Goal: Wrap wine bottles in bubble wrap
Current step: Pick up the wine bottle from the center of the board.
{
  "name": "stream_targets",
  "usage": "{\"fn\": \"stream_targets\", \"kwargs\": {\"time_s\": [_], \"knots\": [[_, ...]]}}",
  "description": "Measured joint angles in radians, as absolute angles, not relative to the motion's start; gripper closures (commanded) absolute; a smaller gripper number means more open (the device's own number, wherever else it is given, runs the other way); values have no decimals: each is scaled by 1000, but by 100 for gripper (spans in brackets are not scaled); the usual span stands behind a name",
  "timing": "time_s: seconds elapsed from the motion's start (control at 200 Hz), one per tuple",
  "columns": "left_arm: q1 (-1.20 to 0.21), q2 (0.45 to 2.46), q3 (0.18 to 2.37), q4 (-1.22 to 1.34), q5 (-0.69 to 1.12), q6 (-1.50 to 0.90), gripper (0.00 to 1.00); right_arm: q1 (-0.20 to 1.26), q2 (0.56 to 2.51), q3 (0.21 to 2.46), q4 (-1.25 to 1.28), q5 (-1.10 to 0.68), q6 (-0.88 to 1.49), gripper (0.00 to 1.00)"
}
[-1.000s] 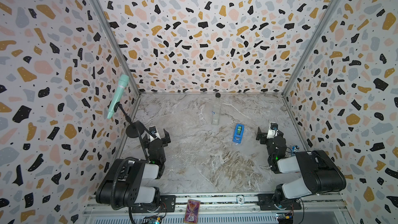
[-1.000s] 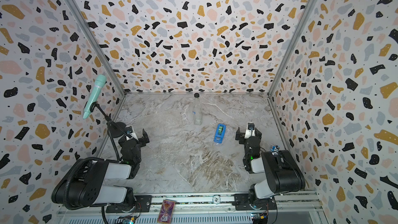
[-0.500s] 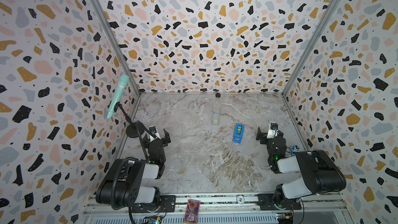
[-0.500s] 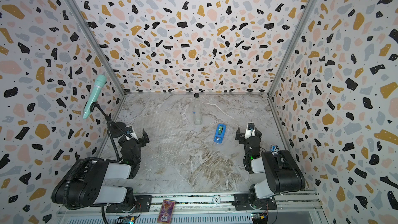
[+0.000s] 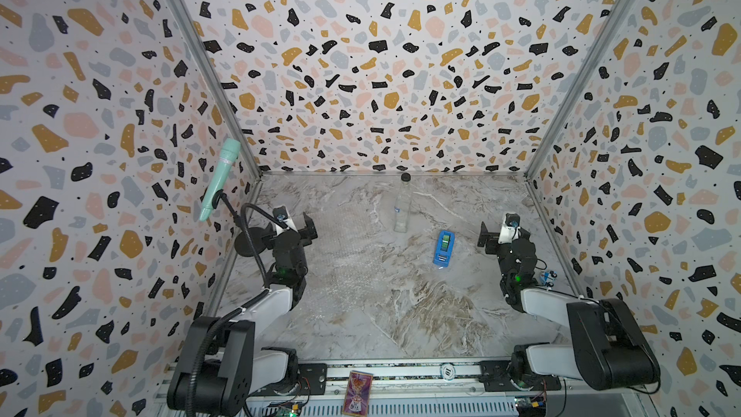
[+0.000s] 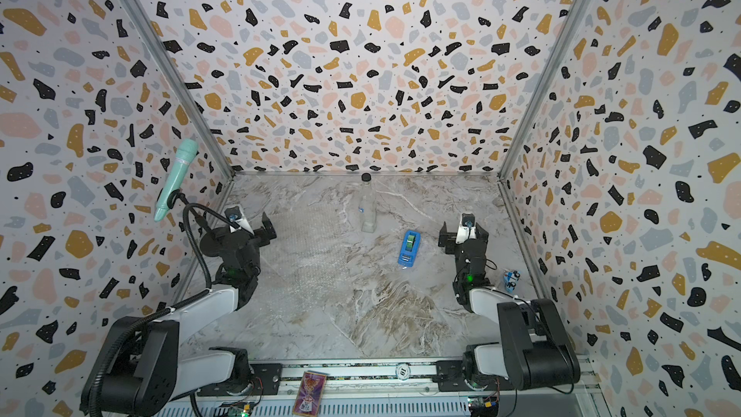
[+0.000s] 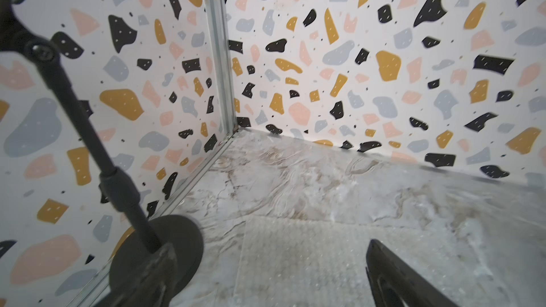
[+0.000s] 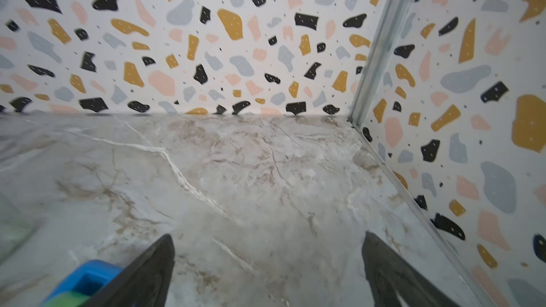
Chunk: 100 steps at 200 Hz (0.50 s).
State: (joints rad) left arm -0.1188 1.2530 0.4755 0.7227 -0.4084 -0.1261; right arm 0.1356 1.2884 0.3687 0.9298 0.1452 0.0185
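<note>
Grey marble-pattern table (image 5: pixel 473 194): large clear plastic bubble wrap sheet (image 5: pixel 341 242) lies flat, L-centre. Slim clear glass bottle (image 5: pixel 402 210) w/ black cap stands upright nr far edge centre, long axis vertical, beside wrap's far R corner. L gripper (image 7: pixel 266 258) hangs over wrap. R gripper (image 8: pixel 267 236) looks slightly nearer the bottle, which stands to its L. Both jaws fully apart, empty.
</note>
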Motion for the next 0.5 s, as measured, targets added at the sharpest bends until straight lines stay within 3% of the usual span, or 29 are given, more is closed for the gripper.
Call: {"fn": "stream_targets", "kwargs": {"time_s": [0.18, 0.285, 0.37, 0.501], "knots": [[-119, 1357, 633, 503, -235, -283, 13, 286, 1273, 485, 862, -57, -29, 1], [-128, 1453, 686, 402, -133, -387, 25, 394, 1342, 539, 868, -193, -60, 1], [-152, 1542, 728, 339, -76, -453, 33, 420, 1413, 557, 889, -279, -74, 1], [-228, 1662, 796, 255, -27, -494, 36, 420, 1539, 612, 893, -383, -96, 1]]}}
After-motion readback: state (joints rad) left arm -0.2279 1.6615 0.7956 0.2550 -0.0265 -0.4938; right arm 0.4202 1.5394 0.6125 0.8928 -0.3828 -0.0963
